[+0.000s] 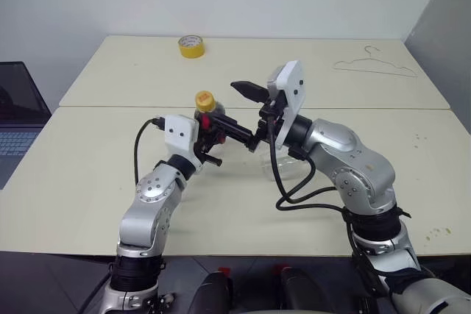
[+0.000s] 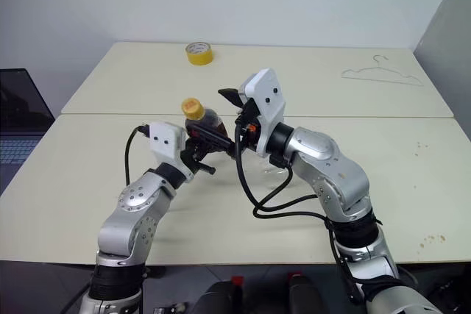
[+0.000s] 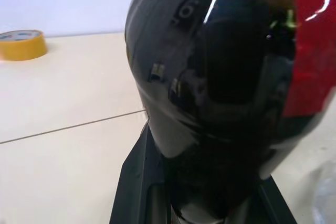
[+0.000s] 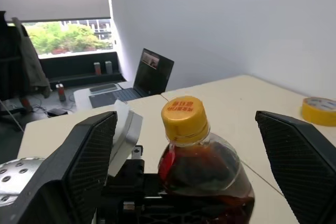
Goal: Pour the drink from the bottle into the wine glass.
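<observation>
The left gripper (image 1: 221, 131) is clamped on the bottle (image 1: 207, 114), upright above the table (image 1: 88, 174). The right gripper (image 4: 184, 171) sits spread wide either side of its yellow cap (image 4: 184, 118). That wrist view shows red cap print, unreadable. Behind the bottle lies a tape roll (image 1: 191, 46).

My squat bottle (image 4: 202, 174) upright mid-table, yellow cap (image 4: 184, 118) on, dark cola drink (image 3: 210, 93) inside, clear wine glass (image 1: 283, 161) just right.
</observation>
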Robot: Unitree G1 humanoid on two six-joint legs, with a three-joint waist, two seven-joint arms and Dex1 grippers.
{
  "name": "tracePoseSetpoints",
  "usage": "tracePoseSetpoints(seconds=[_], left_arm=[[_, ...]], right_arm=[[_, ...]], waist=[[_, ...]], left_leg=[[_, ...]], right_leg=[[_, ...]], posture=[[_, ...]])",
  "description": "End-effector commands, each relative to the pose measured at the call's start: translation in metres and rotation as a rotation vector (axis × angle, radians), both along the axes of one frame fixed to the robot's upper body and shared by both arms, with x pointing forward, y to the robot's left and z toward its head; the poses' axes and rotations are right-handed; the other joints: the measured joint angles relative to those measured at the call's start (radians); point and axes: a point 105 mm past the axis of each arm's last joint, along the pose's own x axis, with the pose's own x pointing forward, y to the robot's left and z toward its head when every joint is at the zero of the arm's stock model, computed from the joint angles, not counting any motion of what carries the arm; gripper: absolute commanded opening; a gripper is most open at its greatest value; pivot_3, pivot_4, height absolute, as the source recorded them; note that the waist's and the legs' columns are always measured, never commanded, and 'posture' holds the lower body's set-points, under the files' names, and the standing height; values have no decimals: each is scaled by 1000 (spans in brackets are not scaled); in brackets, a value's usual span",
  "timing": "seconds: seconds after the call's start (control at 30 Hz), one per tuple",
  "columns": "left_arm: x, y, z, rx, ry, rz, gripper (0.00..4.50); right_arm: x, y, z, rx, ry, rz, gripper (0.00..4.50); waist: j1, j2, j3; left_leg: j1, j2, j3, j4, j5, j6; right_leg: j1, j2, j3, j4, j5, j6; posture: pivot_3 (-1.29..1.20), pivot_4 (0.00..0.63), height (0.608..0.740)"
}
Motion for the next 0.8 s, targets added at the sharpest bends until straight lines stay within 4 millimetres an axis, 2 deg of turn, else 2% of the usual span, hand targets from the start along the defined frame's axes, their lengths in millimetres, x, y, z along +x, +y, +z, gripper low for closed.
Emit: tracePoseSetpoints(seconds=[0.03, 0.27, 0.43, 0.53, 0.8], left_arm=[[-2, -4, 16, 65, -99, 8, 540], [-1, -6, 17, 106, -129, 44, 540], [-1, -5, 18, 108, -136, 54, 540], [0, -4, 18, 107, -137, 59, 540], [2, -4, 21, 104, -145, 63, 540]], right_arm=[[4, 6, 10, -3, -63, -56, 4500], [11, 14, 5, 5, -74, -111, 4500], [15, 13, 6, 24, -80, -135, 4500], [16, 12, 5, 19, -85, -138, 3895], [15, 12, 1, -2, -88, -125, 1225]], waist=[[0, 0, 0], [-1, 0, 0], [-1, 0, 0], [-1, 0, 0], [-1, 0, 0]], left_leg=[[0, 0, 0, 0, 0, 0], [0, 0, 0, 0, 0, 0], [0, 0, 0, 0, 0, 0], [0, 0, 0, 0, 0, 0], [0, 0, 0, 0, 0, 0]], right_leg=[[0, 0, 0, 0, 0, 0], [0, 0, 0, 0, 0, 0], [0, 0, 0, 0, 0, 0], [0, 0, 0, 0, 0, 0], [0, 0, 0, 0, 0, 0]], posture=[[0, 150, 740], [0, 150, 740], [0, 150, 740], [0, 150, 740], [0, 150, 740]])
